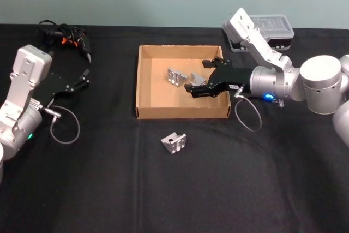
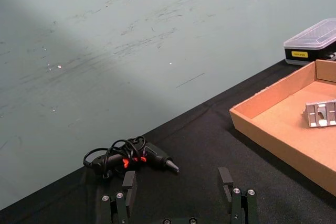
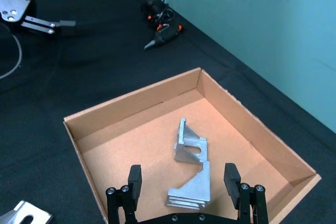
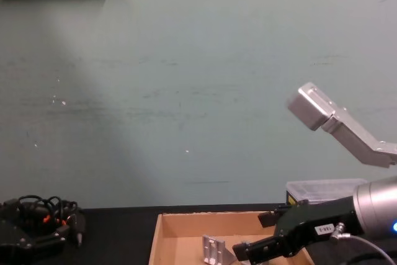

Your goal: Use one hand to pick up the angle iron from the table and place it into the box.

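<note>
Over the box [image 1: 182, 113] at its right wall: right gripper [image 1: 199, 78], fingers spread, angle iron [image 3: 191, 187] on floor between them; second angle iron [image 1: 175, 76] mid-box; third angle iron [image 1: 174, 142] on table [image 1: 109, 178] near box's front wall; left gripper [image 1: 83, 79] by table's left edge, fingers spread.

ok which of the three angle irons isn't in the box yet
The angle iron on the table before the box's near wall; the other two lie inside, by the right gripper.
</note>
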You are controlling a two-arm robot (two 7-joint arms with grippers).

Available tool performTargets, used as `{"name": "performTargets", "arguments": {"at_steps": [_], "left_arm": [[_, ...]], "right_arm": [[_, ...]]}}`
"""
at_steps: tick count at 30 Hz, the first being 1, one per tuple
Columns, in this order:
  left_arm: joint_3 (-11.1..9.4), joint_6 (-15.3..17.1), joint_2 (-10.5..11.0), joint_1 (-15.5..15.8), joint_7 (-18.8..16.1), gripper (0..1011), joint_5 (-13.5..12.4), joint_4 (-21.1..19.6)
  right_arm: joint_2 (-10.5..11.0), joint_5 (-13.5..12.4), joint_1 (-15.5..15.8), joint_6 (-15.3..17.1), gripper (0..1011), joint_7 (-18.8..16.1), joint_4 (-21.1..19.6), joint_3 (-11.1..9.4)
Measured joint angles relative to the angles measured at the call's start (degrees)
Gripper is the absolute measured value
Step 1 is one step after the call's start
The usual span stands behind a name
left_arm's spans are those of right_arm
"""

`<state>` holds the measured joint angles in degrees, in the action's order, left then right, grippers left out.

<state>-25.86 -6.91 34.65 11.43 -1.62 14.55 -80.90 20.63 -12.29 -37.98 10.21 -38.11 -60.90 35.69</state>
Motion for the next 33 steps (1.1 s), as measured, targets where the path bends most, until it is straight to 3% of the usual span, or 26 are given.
{"name": "performTargets", "arguments": {"at_steps": [15, 33], "left_arm": [[0.0, 0.0, 0.0, 0.0, 0.0, 1011, 0.0, 0.0], [0.0, 0.0, 0.0, 0.0, 0.0, 1011, 0.0, 0.0]], "right_arm": [[3.56, -3.0, 4.37, -1.59, 1003, 0.16, -8.09, -2.4], [7.96, -8.78, 8.51, -0.16, 1003, -0.03, -19.51, -4.17]]}}
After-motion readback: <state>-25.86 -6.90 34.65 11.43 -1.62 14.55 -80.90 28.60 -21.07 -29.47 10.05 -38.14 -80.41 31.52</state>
